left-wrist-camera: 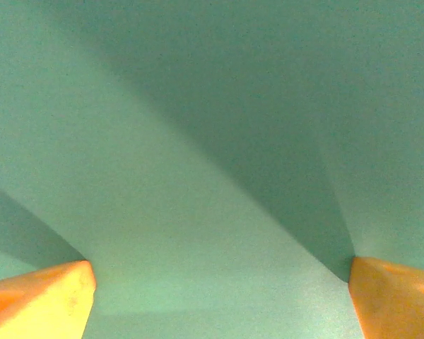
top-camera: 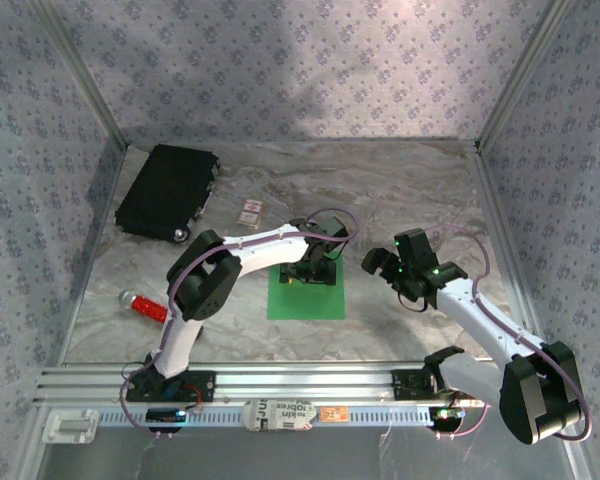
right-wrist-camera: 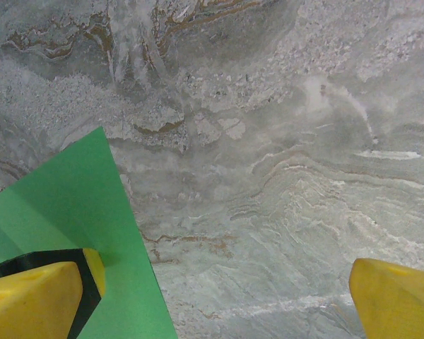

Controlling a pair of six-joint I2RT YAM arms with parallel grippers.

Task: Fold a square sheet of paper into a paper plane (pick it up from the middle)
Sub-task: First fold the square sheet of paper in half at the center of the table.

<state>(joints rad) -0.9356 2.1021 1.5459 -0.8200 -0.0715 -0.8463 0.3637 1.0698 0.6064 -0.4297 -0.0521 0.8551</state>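
**Fig.** A thin, matte, bright green square sheet of paper (top-camera: 306,298) lies flat near the middle of the grey marbled bench (top-camera: 420,190). The left hand (top-camera: 316,266) stands over the sheet's far half, jaws wide, orange fingertips (left-wrist-camera: 42,300) at the paper; contact cannot be told. The right hand (top-camera: 395,262) hovers just beside the sheet's right edge, jaws wide, empty. The sheet is judged very light, limp and easily creased. Lying flat it offers no edge, so pinching up a ridge at its middle seems best.

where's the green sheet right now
In the top view the square sheet of paper lies flat on the table, near its middle, directly under the left gripper, with the right gripper just off its right edge.
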